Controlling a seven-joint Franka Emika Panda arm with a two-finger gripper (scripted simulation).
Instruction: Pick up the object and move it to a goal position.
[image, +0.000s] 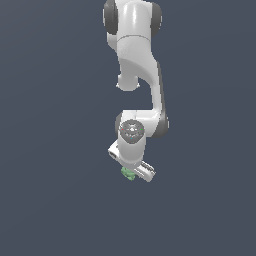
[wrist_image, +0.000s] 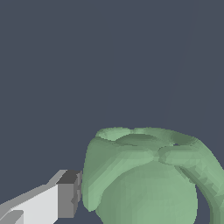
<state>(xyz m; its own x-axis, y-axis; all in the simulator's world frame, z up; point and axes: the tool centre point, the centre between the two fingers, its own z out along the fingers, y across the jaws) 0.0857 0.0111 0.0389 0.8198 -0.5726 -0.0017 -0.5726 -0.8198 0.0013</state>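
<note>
One white Panda arm (image: 137, 65) is seen folded downward, its gripper (image: 134, 173) tilted toward the exterior view's right. A pale-green, lumpy, hollow-topped object (wrist_image: 144, 179) sits at the fingertips, just beside one finger (wrist_image: 65, 197). Neither its long axis nor the jaw state can be told.

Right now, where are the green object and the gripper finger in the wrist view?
green object (wrist_image: 144, 183): wrist view, on its rounded pale-green front.
gripper finger (wrist_image: 68, 197): wrist view, on the grey pad face beside the object.
</note>
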